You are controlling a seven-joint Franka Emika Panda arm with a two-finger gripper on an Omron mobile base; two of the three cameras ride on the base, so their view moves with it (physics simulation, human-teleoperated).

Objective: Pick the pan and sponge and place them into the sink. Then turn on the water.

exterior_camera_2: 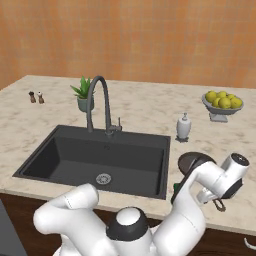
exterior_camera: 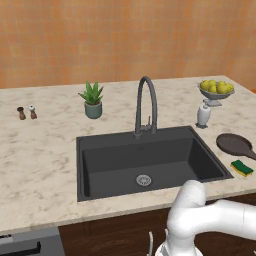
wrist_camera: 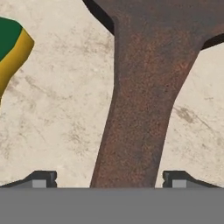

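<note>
The dark brown pan (exterior_camera: 234,144) lies on the counter right of the sink (exterior_camera: 100,165), its handle pointing toward the front edge. The yellow and green sponge (exterior_camera: 242,167) lies just in front of it. In the hand view my gripper (wrist_camera: 109,179) is open and straddles the pan's handle (wrist_camera: 140,109), with a gap of counter on each side between the handle and the fingertips (wrist_camera: 43,179). The sponge (wrist_camera: 11,48) sits at that view's left edge. My arm covers part of the pan (exterior_camera_2: 192,161) in the right base view. The water is out of view at the arched faucet (exterior_camera: 145,100).
A grey bowl of lemons (exterior_camera: 216,90) and a white soap dispenser (exterior_camera: 203,115) stand behind the pan. A potted plant (exterior_camera: 92,100) and two small shakers (exterior_camera: 26,112) sit at the back left. The counter's front edge runs close below the sponge.
</note>
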